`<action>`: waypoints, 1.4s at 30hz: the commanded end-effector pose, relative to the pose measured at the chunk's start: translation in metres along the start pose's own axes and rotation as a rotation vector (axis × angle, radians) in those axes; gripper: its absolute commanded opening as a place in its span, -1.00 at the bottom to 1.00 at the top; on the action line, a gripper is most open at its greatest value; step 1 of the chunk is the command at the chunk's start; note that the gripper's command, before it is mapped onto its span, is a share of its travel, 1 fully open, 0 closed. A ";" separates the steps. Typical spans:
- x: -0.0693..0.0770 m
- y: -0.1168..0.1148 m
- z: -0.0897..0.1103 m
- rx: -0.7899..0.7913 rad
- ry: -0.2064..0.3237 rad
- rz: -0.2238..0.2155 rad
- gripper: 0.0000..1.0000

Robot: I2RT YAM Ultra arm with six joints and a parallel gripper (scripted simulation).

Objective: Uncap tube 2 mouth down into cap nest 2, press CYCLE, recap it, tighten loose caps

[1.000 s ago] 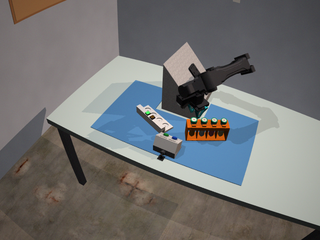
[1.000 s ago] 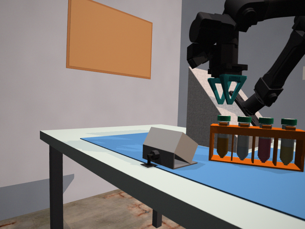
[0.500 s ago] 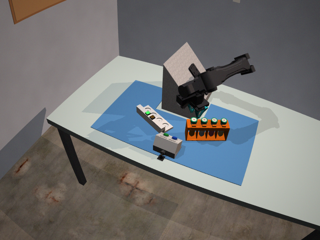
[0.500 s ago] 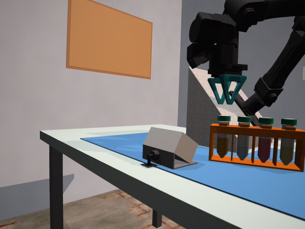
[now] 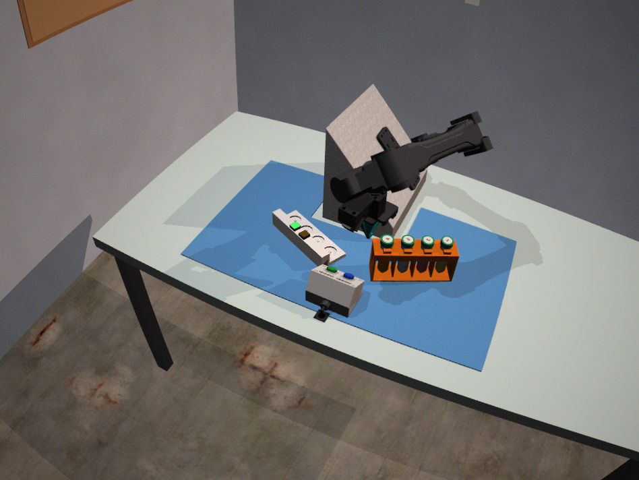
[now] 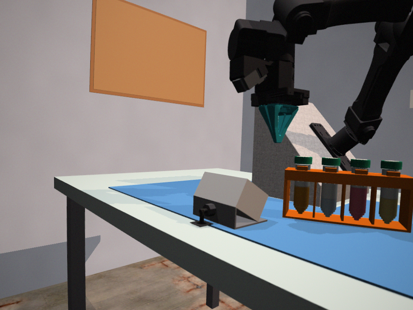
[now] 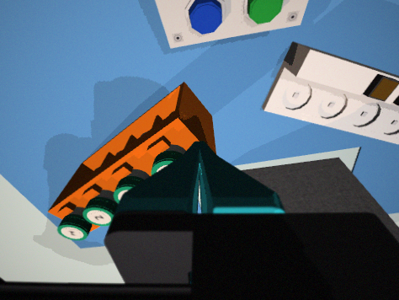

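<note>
The orange decapping station holds four tubes, each with a green cap on it. Tube 2's cap is third from the left in the top and exterior views and shows low in the wrist view. My gripper is shut and empty. It hangs above and just beyond the rack's tube 4 end, clear of the caps. Its closed teal fingers hide part of two caps in the wrist view. The white cap tray has empty nests. Its green lamp is lit and its amber lamp is dark.
The small key desk stands in front of the tray, with the green READY key and the blue CYCLE key both up. A grey wedge block stands behind the arm. A small black fixture sits at the desk's front.
</note>
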State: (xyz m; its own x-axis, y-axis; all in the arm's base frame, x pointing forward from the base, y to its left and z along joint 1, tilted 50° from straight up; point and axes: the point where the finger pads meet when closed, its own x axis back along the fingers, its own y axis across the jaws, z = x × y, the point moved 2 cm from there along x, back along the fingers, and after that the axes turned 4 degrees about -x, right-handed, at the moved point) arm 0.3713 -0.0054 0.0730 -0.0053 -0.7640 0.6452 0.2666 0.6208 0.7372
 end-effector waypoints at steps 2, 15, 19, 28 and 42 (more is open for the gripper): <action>0.012 -0.007 -0.010 0.177 -0.029 0.002 -1.00; -0.020 -0.030 -0.054 0.177 -0.030 0.002 -1.00; -0.038 -0.042 -0.078 0.177 -0.031 0.002 -1.00; -0.040 -0.044 -0.081 0.177 -0.031 0.002 -1.00; -0.058 -0.044 -0.082 0.177 -0.031 0.002 -1.00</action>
State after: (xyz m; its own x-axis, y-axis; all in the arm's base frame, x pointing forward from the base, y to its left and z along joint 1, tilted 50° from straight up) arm 0.4335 0.0079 -0.0157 0.0023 -0.7627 0.6468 0.0931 0.6442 0.7592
